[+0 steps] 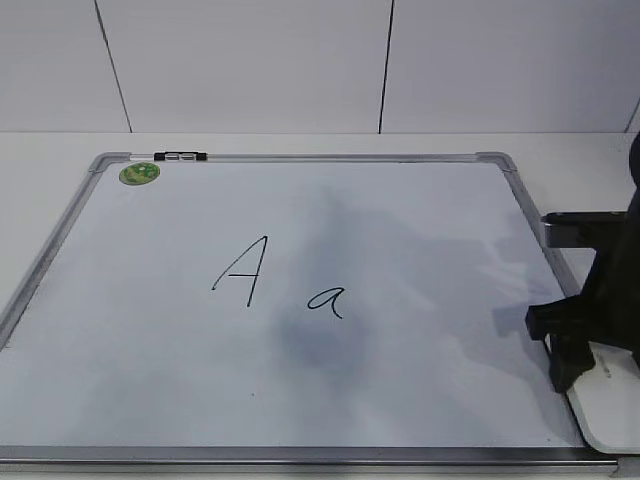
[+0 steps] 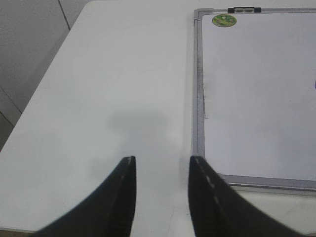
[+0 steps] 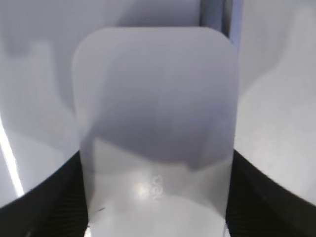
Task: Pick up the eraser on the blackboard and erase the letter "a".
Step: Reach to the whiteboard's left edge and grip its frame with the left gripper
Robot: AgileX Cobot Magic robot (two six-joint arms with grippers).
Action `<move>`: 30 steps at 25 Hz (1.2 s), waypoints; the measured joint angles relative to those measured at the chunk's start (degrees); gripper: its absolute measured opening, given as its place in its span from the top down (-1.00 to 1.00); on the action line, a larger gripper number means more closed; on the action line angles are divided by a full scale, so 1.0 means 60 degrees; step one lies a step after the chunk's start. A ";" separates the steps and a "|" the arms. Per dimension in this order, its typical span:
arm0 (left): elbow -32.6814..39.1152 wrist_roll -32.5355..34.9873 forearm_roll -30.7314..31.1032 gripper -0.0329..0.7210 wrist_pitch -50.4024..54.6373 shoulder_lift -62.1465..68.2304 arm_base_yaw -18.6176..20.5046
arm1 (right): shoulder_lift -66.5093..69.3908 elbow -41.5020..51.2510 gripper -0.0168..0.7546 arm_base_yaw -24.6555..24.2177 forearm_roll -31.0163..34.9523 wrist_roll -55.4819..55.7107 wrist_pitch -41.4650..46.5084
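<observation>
The blackboard point(image 1: 130, 350) lies flat on the table. The small cursive letter "a" point(image 1: 327, 300) is near its middle, right of a taller capital "A" point(image 1: 243, 270). The white eraser point(image 1: 608, 405) is at the board's front right corner, across the frame. My right gripper point(image 1: 568, 372) stands over it. In the right wrist view the eraser point(image 3: 155, 113) fills the gap between the black fingers point(image 3: 157, 197), which press on both its long sides. My left gripper point(image 2: 160, 165) is open and empty over the bare table, just left of the blackboard point(image 2: 256, 98).
A round green sticker point(image 1: 139, 173) and a black clip point(image 1: 181, 156) sit at the board's far left corner. The sticker also shows in the left wrist view point(image 2: 224, 20). A white wall stands behind the table.
</observation>
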 joint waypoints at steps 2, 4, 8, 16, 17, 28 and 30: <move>0.0000 0.0000 0.0000 0.23 0.0000 0.0000 0.0000 | 0.0000 -0.0223 -0.44 0.0000 0.0000 0.0000 0.0424; 0.0000 0.0000 0.0000 0.23 0.0000 0.0000 0.0000 | 0.0000 -0.0486 -0.44 0.0000 0.0000 0.0000 0.0703; 0.0000 0.0000 0.0000 0.23 0.0000 0.0000 0.0000 | 0.0000 -0.1089 -0.44 0.0000 0.0000 0.0000 0.1182; 0.0000 0.0000 0.0000 0.23 0.0000 0.0000 0.0000 | 0.0000 -0.2324 -0.44 0.0000 0.0313 -0.0139 0.2293; 0.0000 0.0000 0.0000 0.23 0.0000 0.0000 0.0000 | 0.0000 -0.2459 -0.44 0.0000 0.0446 -0.0255 0.2383; 0.0000 0.0000 0.0000 0.23 0.0000 0.0000 0.0000 | 0.0000 -0.3072 -0.44 0.0337 0.1453 -0.1180 0.2686; 0.0000 0.0000 0.0000 0.23 0.0000 0.0000 0.0000 | 0.0000 -0.3076 -0.44 0.0516 0.1453 -0.1241 0.2693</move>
